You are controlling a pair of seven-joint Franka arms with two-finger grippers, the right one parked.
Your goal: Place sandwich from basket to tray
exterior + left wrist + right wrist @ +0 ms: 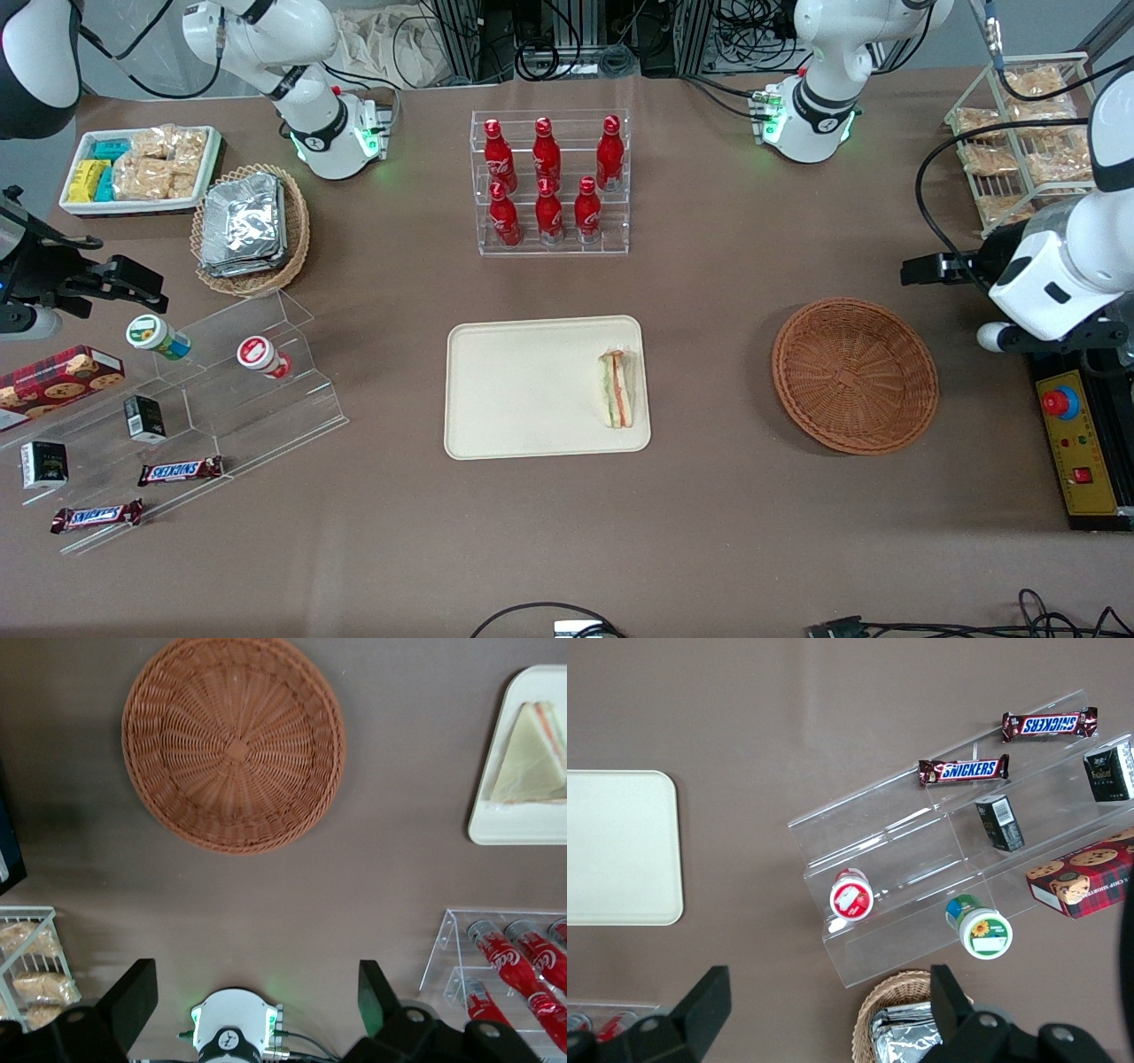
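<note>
Near the brown basket, end effector (257, 1001) hangs open above the table.

Red bottles (549, 182) in a clear rack (552, 239), two Snickers bars (180, 470)

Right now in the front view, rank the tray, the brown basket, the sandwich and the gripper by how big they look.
1. tray
2. basket
3. gripper, open, beside the basket; only partly seen, so unsure against the sandwich
4. sandwich, on the tray
</note>
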